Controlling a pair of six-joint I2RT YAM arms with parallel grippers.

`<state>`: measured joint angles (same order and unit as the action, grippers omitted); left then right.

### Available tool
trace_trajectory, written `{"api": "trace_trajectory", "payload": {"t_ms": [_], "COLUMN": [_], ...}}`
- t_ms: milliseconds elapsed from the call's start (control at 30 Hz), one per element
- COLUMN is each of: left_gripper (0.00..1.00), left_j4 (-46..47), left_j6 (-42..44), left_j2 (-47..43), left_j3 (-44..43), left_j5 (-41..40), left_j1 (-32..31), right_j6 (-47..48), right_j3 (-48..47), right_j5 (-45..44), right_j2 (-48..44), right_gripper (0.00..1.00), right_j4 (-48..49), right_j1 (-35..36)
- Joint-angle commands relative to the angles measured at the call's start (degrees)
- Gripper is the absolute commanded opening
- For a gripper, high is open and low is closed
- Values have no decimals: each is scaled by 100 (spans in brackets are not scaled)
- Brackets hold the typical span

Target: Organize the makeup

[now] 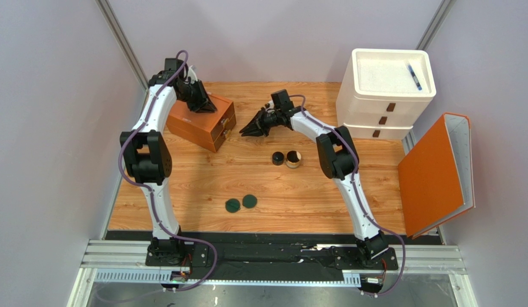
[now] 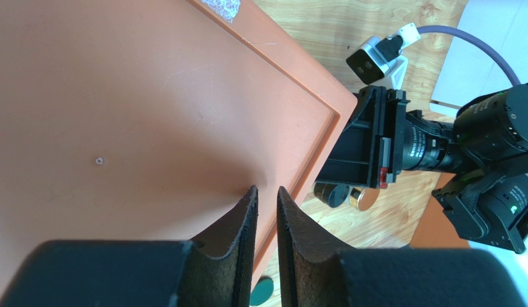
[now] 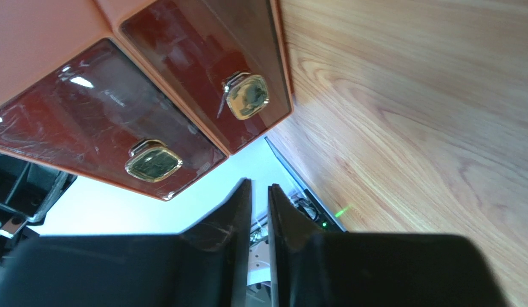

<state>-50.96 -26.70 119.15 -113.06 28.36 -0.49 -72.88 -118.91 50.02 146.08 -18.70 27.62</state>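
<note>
The makeup in view lies on the wooden table: a black round cap next to a round tan jar, and two dark-green flat discs nearer the arms. My left gripper rests over the top of the orange drawer box, its jaws a narrow gap apart with nothing between them. My right gripper hovers just in front of the box's two shut drawers, slightly open and empty, below the gold knobs.
A white drawer unit stands at the back right with a blue pen in its top tray. An orange binder stands open at the right edge. Grey walls close in both sides.
</note>
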Motion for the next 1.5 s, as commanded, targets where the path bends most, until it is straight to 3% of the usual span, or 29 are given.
{"api": "trace_trajectory", "payload": {"t_ms": [0,167,300,933,1467], "left_gripper": [24,24,24,24,24], "left_j4": [-151,-151,-169,-265,-327], "left_j6": [112,112,130,191,253], "left_j2": [29,38,64,20,-76], "left_j3": [12,29,-6,-24,11], "left_j5": [-164,-164,-155,-155,-208], "left_j1": [14,14,14,14,14], "right_j6": [-76,-340,-105,-534,-227], "right_j3": [-430,-966,-1195,-1749,-1978], "right_j5": [70,-27,-457,-906,-1758], "right_j2": [87,474,562,887,1001], "right_gripper": [28,36,39,41,37], "right_j4": [42,42,-649,-415,-1091], "right_j1": [104,112,139,499,604]}}
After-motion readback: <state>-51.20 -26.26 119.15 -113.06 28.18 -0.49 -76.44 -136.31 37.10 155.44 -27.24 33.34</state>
